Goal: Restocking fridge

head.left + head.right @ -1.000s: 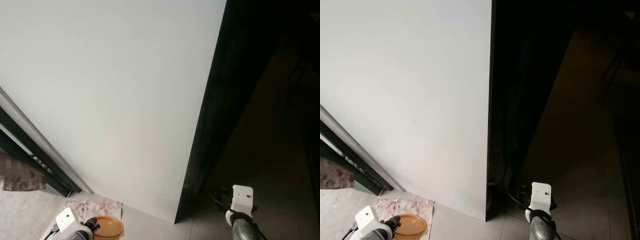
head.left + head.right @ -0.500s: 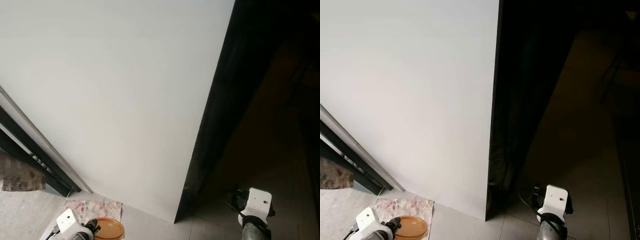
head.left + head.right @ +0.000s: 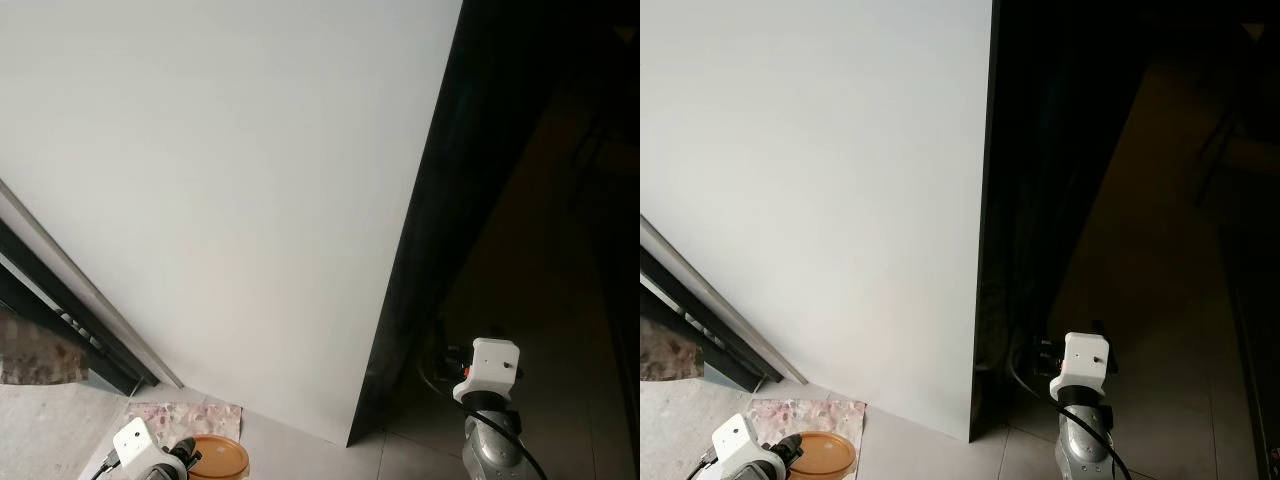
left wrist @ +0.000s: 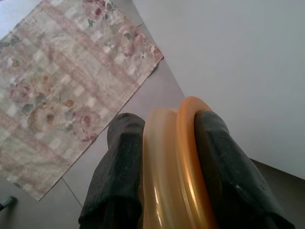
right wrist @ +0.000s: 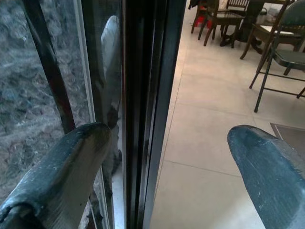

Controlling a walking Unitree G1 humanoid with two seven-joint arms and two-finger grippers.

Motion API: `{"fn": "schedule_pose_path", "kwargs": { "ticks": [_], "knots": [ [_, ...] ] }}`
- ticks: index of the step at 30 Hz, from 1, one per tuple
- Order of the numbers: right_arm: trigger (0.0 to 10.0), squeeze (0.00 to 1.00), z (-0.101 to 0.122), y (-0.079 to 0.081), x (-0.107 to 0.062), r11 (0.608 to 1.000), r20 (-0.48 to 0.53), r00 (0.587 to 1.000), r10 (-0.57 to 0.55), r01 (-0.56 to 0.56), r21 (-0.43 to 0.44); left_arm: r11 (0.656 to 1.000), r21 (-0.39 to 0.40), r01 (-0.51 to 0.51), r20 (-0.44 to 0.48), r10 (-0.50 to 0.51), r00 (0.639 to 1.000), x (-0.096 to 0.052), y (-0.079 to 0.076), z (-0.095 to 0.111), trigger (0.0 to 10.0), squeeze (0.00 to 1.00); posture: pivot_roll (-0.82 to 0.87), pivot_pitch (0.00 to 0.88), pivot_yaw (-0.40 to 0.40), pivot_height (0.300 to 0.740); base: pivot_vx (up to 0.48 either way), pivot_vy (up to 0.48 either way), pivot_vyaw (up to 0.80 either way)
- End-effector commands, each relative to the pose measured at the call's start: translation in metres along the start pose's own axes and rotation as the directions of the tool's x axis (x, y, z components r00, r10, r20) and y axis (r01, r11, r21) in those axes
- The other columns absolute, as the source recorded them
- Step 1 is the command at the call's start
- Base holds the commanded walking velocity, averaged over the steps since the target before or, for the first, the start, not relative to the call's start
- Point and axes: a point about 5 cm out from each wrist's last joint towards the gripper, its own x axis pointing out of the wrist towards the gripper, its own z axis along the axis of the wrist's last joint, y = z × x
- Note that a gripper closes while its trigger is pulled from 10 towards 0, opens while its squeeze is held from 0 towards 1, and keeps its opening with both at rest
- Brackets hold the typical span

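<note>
Setting: tiled floor in front of a tall white panel, judged to be the fridge's side, the dark door facing a shaded room.
Fridge: largest surface; white side, dark door running close past the right gripper.
Floral mat: lies flat on the floor beside the foot of the fridge.
Right gripper: fingers spread wide, holding nothing, one finger just beside the door edge.
Left gripper: low at the robot's left, fingers clamped on the rim of the orange-lidded tub, gripped edge-on above the floor.
Risk: the tub is pinched by its rim alone; a jolt while opening the door could tilt or drop it, and the right fingers could slide off the smooth edge.
</note>
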Motion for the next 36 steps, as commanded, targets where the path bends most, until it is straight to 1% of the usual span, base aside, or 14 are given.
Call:
{"fn": "schedule_pose_path", "kwargs": {
  "ticks": [1,4,5,6,9,11,14,20,24,28,34,36],
  "knots": [
    [10.0,1.00,0.004,-0.002,0.001,1.000,0.015,1.000,-0.014,0.014,0.012,1.000,0.013,-0.014,-0.008,0.014,1.000,-0.001,0.004,-0.004,10.0,0.00,0.00,0.042,0.015,0.740,0.000,0.000,0.00],
    [10.0,1.00,0.009,-0.002,0.005,1.000,0.033,0.999,-0.018,0.018,0.004,1.000,0.015,-0.014,-0.008,0.014,1.000,-0.001,0.004,-0.004,10.0,0.00,-0.01,0.036,0.014,0.740,0.000,0.000,0.00],
    [10.0,0.98,0.017,-0.003,0.011,1.000,0.053,0.998,-0.026,0.025,0.006,1.000,0.008,-0.016,-0.003,0.016,1.000,-0.001,0.005,-0.003,10.0,0.00,-0.01,0.033,0.012,0.740,0.000,0.000,0.00],
    [10.0,0.00,0.020,-0.004,0.013,1.000,0.063,0.998,-0.028,0.027,0.005,1.000,0.008,-0.017,-0.003,0.017,1.000,-0.001,0.005,-0.004,10.0,0.00,-0.01,0.033,0.012,0.740,0.000,0.000,0.00],
    [10.0,0.00,0.026,-0.003,0.017,1.000,0.082,0.996,-0.029,0.028,0.012,1.000,0.011,-0.018,-0.006,0.018,1.000,-0.001,0.005,-0.004,10.0,0.00,-0.01,0.029,0.011,0.740,0.000,0.000,0.00],
    [10.0,0.00,0.030,0.003,0.022,0.999,0.088,0.996,0.000,-0.003,0.032,1.000,0.006,-0.014,-0.006,0.014,1.000,-0.001,0.005,-0.006,10.0,0.00,-0.01,0.028,0.012,0.740,0.000,0.000,0.00],
    [10.0,0.00,0.031,0.008,0.026,0.999,0.084,0.996,0.021,-0.024,0.036,1.000,0.004,-0.011,-0.009,0.011,1.000,-0.001,0.004,-0.007,10.0,0.00,-0.01,0.033,0.012,0.740,0.000,0.000,0.00],
    [10.0,0.00,0.041,0.016,0.035,0.997,0.103,0.993,0.052,-0.058,0.052,1.000,-0.008,-0.008,-0.004,0.008,1.000,-0.001,0.003,-0.007,10.0,0.00,-0.01,0.043,0.006,0.740,0.000,0.000,0.00],
    [10.0,0.00,0.041,0.018,0.037,0.997,0.094,0.994,0.057,-0.063,0.054,1.000,-0.010,-0.009,-0.003,0.009,1.000,-0.001,0.003,-0.007,10.0,0.00,-0.01,0.043,0.006,0.740,0.000,0.000,0.00],
    [10.0,0.00,0.044,0.019,0.043,0.996,0.093,0.994,0.057,-0.062,0.059,1.000,-0.010,-0.010,-0.001,0.010,1.000,-0.001,0.003,-0.006,10.0,0.00,0.00,0.053,0.009,0.740,0.000,0.000,0.00],
    [10.0,0.00,0.050,0.027,0.050,0.994,0.097,0.992,0.083,-0.090,0.070,1.000,-0.010,-0.009,0.001,0.009,1.000,-0.001,0.003,-0.006,10.0,0.00,0.00,0.056,0.011,0.740,0.000,0.000,0.00],
    [10.0,0.00,0.050,0.032,0.053,0.990,0.084,0.990,0.117,-0.123,0.071,1.000,-0.009,-0.007,0.001,0.007,1.000,-0.001,0.002,-0.006,10.0,0.00,0.00,0.056,0.011,0.740,0.000,0.000,0.00]
  ]
}}
